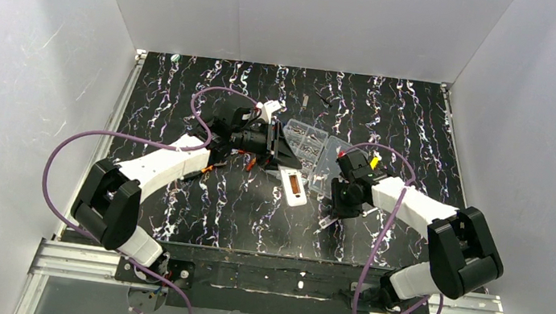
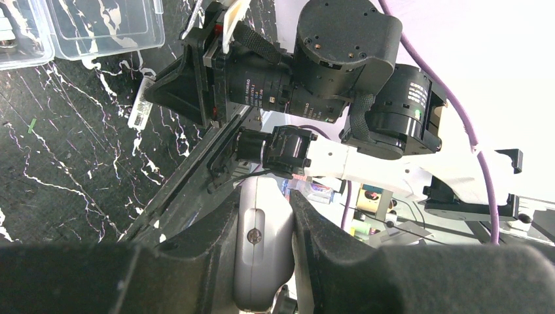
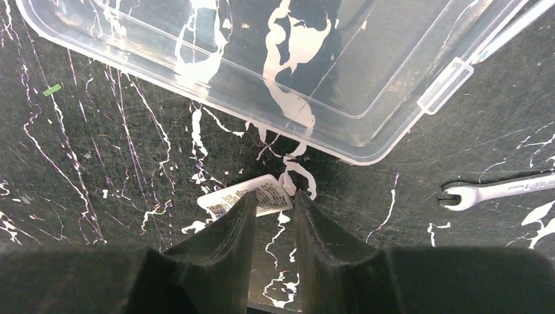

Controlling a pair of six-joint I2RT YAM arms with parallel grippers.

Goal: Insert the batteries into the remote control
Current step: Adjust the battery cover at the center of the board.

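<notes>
The white remote control [image 1: 294, 186] is held up over mid-table, its brownish battery recess facing up. My left gripper [image 1: 292, 163] is closed on its far end. In the left wrist view the left gripper [image 2: 264, 195] is shut on a white rounded piece [image 2: 262, 248] with a seam and a screw; it is the remote. My right gripper [image 3: 275, 196] stands open, right of the remote, its tips over a small white printed cover piece [image 3: 245, 196] on the table. Batteries cannot be made out; the small grey items in the clear box [image 1: 303, 138] are too small to tell.
The box's clear lid [image 3: 262, 65] lies open just beyond the right gripper. A small wrench [image 3: 497, 191] rests on the table to its right. White walls [image 1: 24, 91] close in three sides. Purple cables [image 1: 208, 107] loop over both arms.
</notes>
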